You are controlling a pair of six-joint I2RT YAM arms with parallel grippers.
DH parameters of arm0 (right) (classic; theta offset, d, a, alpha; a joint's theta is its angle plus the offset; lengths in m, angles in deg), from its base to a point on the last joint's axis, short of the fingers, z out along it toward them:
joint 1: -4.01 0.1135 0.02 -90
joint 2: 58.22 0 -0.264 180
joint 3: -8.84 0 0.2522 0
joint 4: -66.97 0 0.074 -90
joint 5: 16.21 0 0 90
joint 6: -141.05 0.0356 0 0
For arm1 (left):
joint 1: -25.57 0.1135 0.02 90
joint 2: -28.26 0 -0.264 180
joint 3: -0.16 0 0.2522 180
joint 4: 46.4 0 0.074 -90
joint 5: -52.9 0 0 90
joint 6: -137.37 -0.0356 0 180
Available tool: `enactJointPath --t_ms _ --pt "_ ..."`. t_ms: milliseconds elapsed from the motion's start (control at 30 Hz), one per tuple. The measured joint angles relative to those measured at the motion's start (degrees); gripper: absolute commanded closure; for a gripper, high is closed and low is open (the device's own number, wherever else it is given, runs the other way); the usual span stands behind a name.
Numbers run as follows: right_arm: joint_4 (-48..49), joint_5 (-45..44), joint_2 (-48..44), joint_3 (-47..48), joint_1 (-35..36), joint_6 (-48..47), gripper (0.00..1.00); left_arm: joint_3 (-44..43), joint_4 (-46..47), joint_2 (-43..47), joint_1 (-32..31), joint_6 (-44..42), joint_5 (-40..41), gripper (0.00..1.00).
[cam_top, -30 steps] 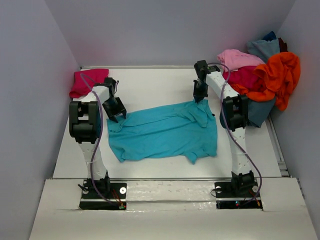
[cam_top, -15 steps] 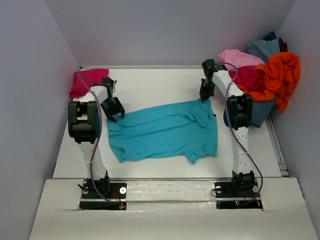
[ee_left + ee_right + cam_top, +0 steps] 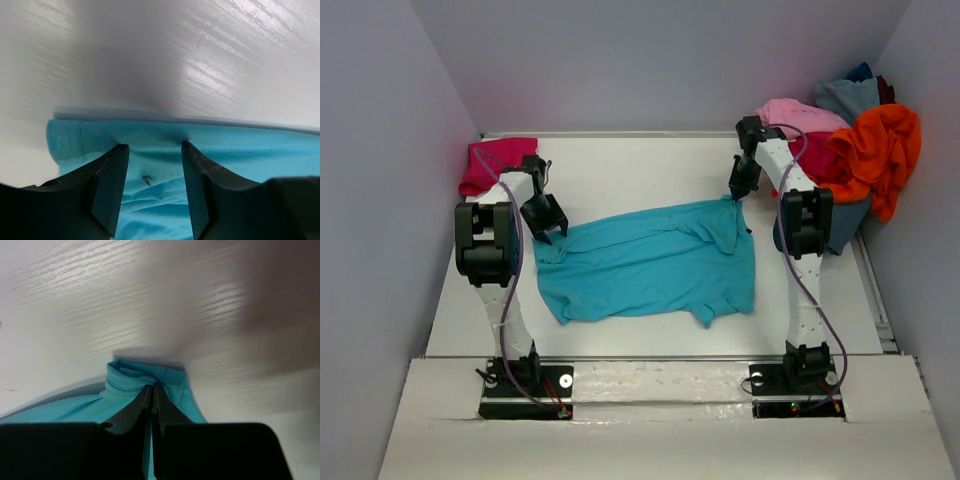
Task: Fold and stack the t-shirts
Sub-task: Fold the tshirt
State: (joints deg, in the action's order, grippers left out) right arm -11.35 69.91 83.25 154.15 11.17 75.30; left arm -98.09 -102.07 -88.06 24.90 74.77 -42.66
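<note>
Turquoise t-shirt [image 3: 650, 262] in right end effector [image 3: 735, 197]

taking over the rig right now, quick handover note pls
Right gripper: shut on the far right corner of the turquoise t-shirt.
Left gripper: open over that shirt's far left edge, not gripping.
The turquoise one lies spread out in the middle, unfolded. The magenta t-shirt sits in the far left corner; a loose pile is at far right.
Left to do: fold and stack the turquoise one, then work through the pile.

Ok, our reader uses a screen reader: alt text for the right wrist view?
The right gripper is shut on a bunched edge of the turquoise shirt, with the white table blurred beyond.
</note>
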Motion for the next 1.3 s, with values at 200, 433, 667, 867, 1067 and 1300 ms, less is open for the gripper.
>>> enactJointPath --t_ms 200,433,667,867,1067,1300 --pt "-0.2 -0.5 -1.0 0.0 -2.0 -0.1 0.93 0.0 0.0 0.0 0.4 0.0 0.0 0.42" --pt "-0.5 -0.4 -2.5 -0.3 -3.1 -0.1 0.93 0.0 0.0 0.0 0.4 0.0 0.2 0.42" --pt "-0.6 -0.4 -3.4 -1.1 -3.8 -0.2 0.93 0.0 0.0 0.0 0.7 0.1 0.2 0.42" --pt "-0.6 -0.6 -4.4 -2.6 -4.2 -0.5 0.93 0.0 0.0 0.0 0.8 0.1 0.3 0.41" --pt "-0.4 -0.8 -5.2 -3.9 -4.9 -0.5 0.93 0.0 0.0 0.0 0.8 0.1 0.4 0.42" --pt "0.0 -0.9 -6.7 -6.1 -5.9 -0.5 0.93 0.0 0.0 0.0 1.2 0.1 0.4 0.42"
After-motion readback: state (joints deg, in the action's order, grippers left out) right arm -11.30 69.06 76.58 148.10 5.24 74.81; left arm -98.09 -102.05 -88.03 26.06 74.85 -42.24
